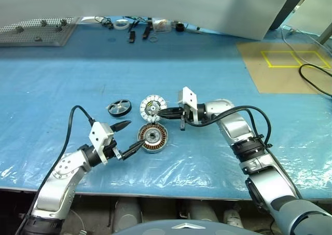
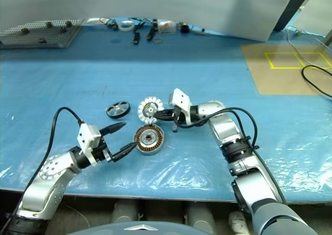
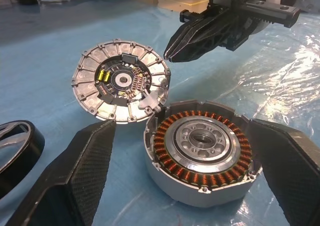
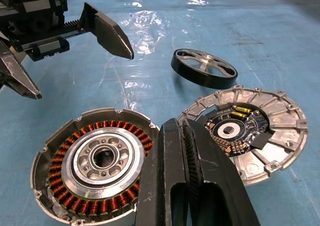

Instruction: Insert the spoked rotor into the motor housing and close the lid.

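Note:
The motor housing [image 1: 152,138] lies open side up on the blue table, its copper windings showing. My left gripper [image 1: 132,136] is open just left of it, its fingers pointing toward the housing [image 3: 202,156], not touching. The lid [image 1: 152,108] lies just behind the housing, its white segments and circuit board facing up. The spoked rotor [image 1: 119,108] lies flat to the lid's left. My right gripper [image 1: 161,112] is shut on nothing, its tips [image 4: 175,123] hovering over the gap between the lid [image 4: 250,131] and the housing [image 4: 95,166].
A perforated metal tray [image 1: 36,31] sits at the far left. Small tools and tape [image 1: 142,27] lie along the table's back edge. A brown board with yellow tape [image 1: 285,64] and a black cable [image 1: 314,79] are at the far right.

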Available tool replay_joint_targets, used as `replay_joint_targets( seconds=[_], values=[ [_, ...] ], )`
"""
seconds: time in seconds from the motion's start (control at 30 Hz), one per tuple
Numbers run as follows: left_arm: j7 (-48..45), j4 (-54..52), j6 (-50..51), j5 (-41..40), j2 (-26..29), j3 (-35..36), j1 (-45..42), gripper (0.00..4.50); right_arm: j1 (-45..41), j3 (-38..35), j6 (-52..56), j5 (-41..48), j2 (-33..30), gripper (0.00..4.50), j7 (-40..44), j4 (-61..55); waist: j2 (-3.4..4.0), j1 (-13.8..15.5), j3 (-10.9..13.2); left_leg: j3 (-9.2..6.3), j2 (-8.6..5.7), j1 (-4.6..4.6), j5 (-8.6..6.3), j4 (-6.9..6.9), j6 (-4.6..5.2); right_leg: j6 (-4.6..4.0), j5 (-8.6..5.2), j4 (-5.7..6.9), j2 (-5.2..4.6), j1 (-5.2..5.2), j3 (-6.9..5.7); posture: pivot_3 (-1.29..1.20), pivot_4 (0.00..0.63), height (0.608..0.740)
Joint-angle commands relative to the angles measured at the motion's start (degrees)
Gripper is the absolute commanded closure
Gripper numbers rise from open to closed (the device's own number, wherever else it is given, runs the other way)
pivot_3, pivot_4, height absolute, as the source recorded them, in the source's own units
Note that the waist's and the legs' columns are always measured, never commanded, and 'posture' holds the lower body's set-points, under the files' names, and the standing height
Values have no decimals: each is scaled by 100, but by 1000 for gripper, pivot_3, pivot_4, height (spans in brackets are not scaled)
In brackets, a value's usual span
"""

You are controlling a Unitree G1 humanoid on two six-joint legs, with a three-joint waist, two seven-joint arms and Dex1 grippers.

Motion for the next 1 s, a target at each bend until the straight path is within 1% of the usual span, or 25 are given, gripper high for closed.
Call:
replay_joint_targets(
  seconds=[0.03,0.4,0.83,1.0],
  values=[
    [-100,4,-111,-57,-20,15,-89,0,36,-150,26,90,-39,4475,-128,-324,0,7,0,0,0,0,0,0,0,0,0,0,0,0,0,0,150,740],
    [-130,-65,-79,-40,-52,-1,-45,0,117,-162,100,96,-76,4475,-300,-409,0,9,0,0,0,0,-1,0,-1,0,0,1,0,0,0,0,150,740],
    [-1,-279,-60,-42,-83,29,111,0,15,-85,125,139,-31,4475,-63,-393,0,10,0,0,0,0,-2,1,0,0,0,1,0,1,0,0,150,740],
    [63,-447,-22,-54,-54,24,270,0,108,-71,248,188,-20,4475,17,-507,0,5,0,0,0,-1,-2,0,0,0,0,-1,0,0,0,0,150,740]
  ],
)
